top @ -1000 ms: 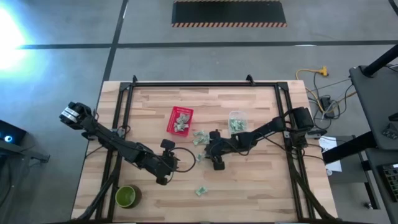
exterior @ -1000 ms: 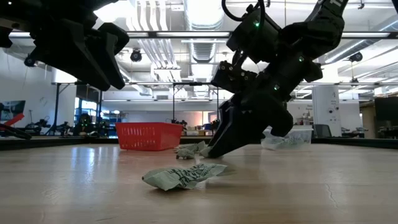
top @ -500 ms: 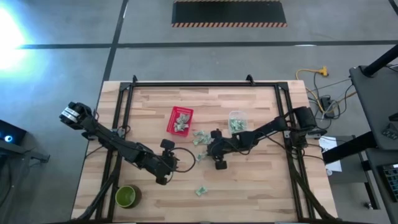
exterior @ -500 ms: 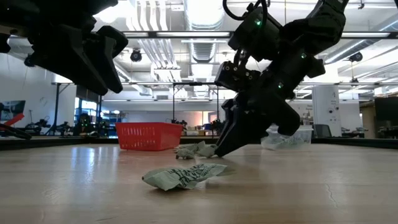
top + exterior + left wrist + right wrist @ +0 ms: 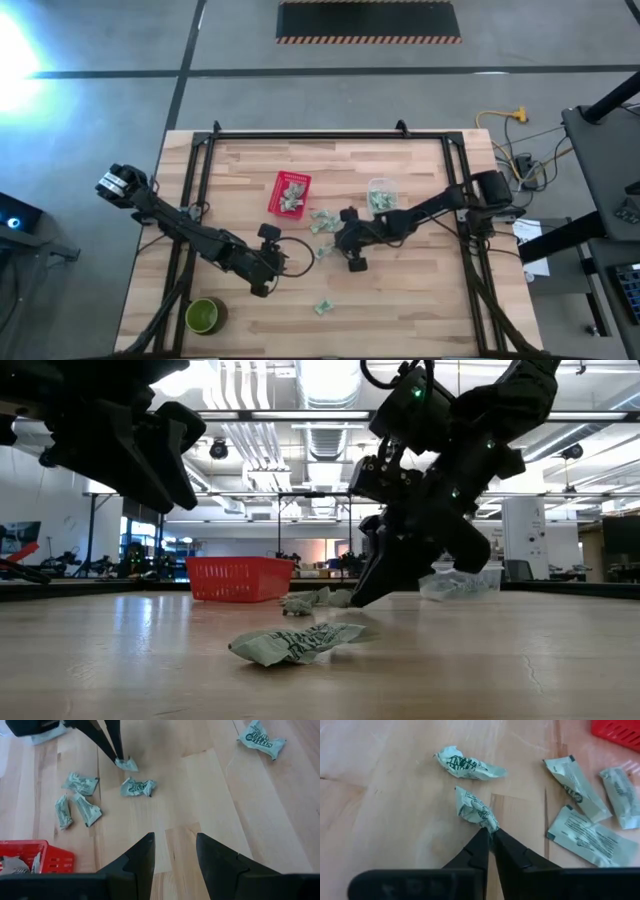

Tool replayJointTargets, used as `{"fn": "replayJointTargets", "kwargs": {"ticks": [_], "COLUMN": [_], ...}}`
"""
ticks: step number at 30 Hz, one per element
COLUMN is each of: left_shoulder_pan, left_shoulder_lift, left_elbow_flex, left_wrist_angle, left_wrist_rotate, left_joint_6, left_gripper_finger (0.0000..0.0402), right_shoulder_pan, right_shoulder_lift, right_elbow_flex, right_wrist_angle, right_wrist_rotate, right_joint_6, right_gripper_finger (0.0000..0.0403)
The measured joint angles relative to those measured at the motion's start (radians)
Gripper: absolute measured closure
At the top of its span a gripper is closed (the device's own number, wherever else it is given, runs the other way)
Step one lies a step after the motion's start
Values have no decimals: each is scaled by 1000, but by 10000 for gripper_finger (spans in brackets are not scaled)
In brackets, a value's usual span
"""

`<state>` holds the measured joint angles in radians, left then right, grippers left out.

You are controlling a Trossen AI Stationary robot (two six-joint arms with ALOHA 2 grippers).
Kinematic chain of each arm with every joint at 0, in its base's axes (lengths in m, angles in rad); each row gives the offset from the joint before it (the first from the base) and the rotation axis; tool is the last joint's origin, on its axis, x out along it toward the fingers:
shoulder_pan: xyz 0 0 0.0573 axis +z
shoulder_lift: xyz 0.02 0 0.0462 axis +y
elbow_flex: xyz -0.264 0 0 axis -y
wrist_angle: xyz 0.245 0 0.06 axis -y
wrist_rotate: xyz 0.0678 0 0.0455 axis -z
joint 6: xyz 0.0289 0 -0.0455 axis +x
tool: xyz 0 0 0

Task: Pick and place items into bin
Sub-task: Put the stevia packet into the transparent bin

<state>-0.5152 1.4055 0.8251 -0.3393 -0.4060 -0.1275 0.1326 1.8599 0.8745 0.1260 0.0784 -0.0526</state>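
Several pale green-and-white packets (image 5: 321, 222) lie flat on the wooden table between the red basket (image 5: 289, 192) and my right gripper (image 5: 331, 245). That gripper (image 5: 490, 834) is shut on one crumpled packet (image 5: 472, 809). Another crumpled packet (image 5: 469, 764) lies just beyond it. One more packet (image 5: 323, 307) lies alone toward the near edge, large in the low view (image 5: 295, 643). My left gripper (image 5: 175, 851) hangs open above bare table, near the packets, with nothing between its fingers. My right gripper pinches the crumpled packet by its near end (image 5: 489, 824) between the two fingertips (image 5: 118, 755). The fingers slant down from the table's right side. The packet sticks out beyond the tips, low over the table; I cannot tell whether it is clear of the wood.
A clear tub (image 5: 380, 194) with more packets stands right of the loose ones. A round green bowl (image 5: 205, 316) sits at the near left corner. The red basket (image 5: 30, 859) holds some packets. A black frame (image 5: 320, 136) runs along the table's edges.
My right gripper has shut on the crumpled packet and taken hold of it, shifting only a little.
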Motion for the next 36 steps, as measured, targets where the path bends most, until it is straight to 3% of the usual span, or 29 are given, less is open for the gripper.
{"fn": "replayJointTargets", "kwargs": {"ticks": [9, 18, 29, 36], "left_shoulder_pan": [0, 0, 0, 0], "left_shoulder_lift": [0, 0, 0, 0], "left_elbow_flex": [-1, -14, -14, -15], "left_wrist_angle": [3, 17, 25, 29], "left_wrist_rotate": [0, 0, -3, -16], "left_joint_6": [0, 2, 3, 3], "left_gripper_finger": [274, 274, 274, 274], "right_shoulder_pan": [8, 9, 11, 8], "right_shoulder_lift": [-104, -271, -441, -454], "right_elbow_flex": [0, -17, -83, -129], "right_wrist_angle": [-104, -395, -584, -621], "right_wrist_rotate": [27, 267, 471, 555], "right_joint_6": [10, 158, 392, 495], "right_gripper_finger": [390, 390, 390, 390]}}
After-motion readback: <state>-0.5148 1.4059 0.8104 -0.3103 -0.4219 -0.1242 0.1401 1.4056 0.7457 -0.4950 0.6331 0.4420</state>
